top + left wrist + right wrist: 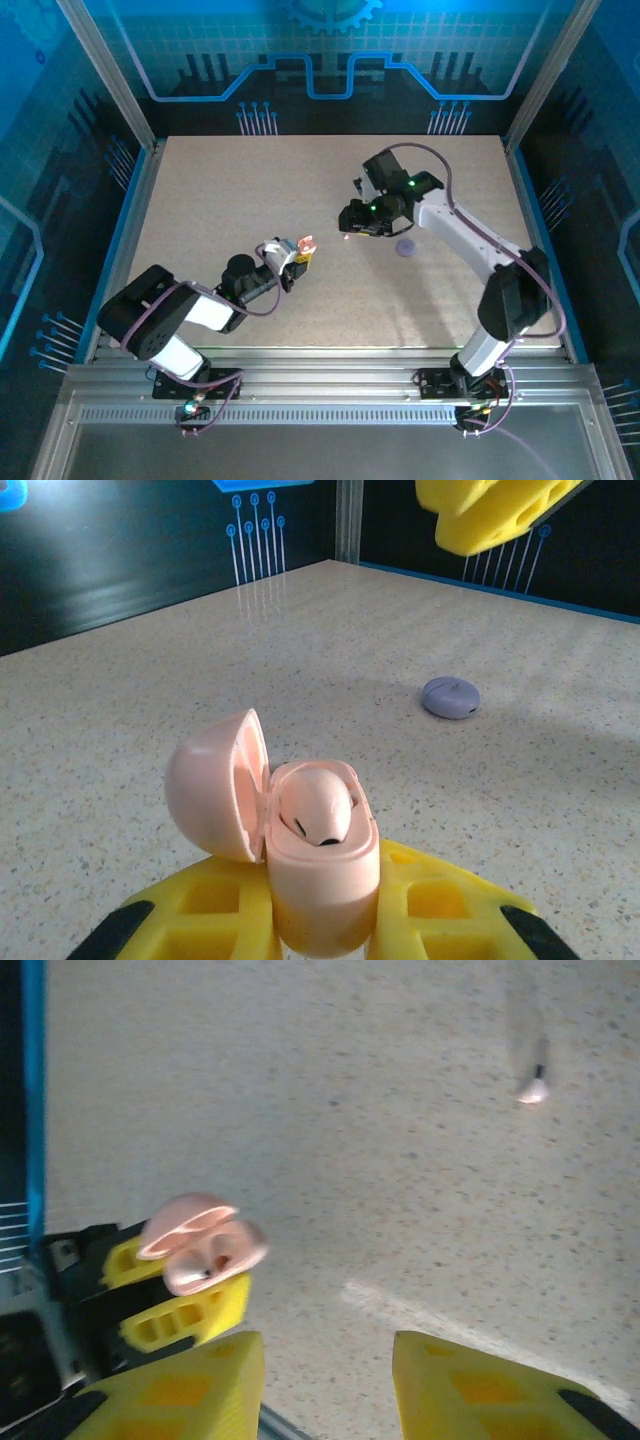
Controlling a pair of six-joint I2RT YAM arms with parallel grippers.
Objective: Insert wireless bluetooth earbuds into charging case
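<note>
Speckled counter [250, 190], blue-lit walls: left tool [297, 255] clamps the pink charging case [320, 865], lid open, one earbud [315, 815] seated, while the right tool [328, 1360], part-open and empty, should centre squarely over the loose pale earbud [532, 1090] lying well apart before pinching.

This looks like a robot lab, with two robot arms [185, 312] bolted by a speckled table [250, 200] inside a metal frame [320, 385] with blue walls [200, 45] that have line drawings.
</note>
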